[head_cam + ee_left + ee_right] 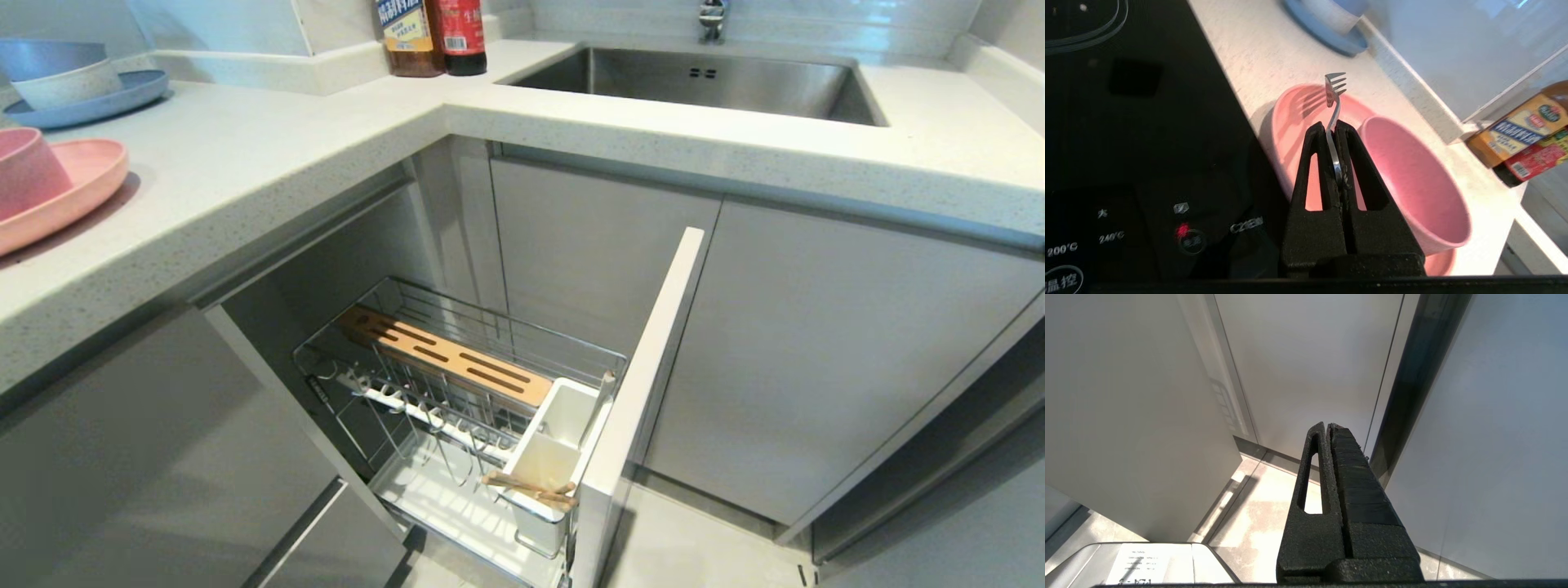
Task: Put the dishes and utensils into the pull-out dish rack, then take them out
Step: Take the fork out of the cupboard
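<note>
Silver fork (1334, 94): left end effector (1333, 124) is clenching its handle, tines pointing away over the pink plate (1290, 122); handle end is hiding between fingers. Right end effector (1327, 425) is sitting closed, empty.

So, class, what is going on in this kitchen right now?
The robot's left hand is shut on a silver fork, holding it above the pink plate and pink bowl on the counter. Below, the pull-out dish rack stands open, with chopsticks already across its white utensil cup. The right hand is shut and idle near the cabinets.
</note>
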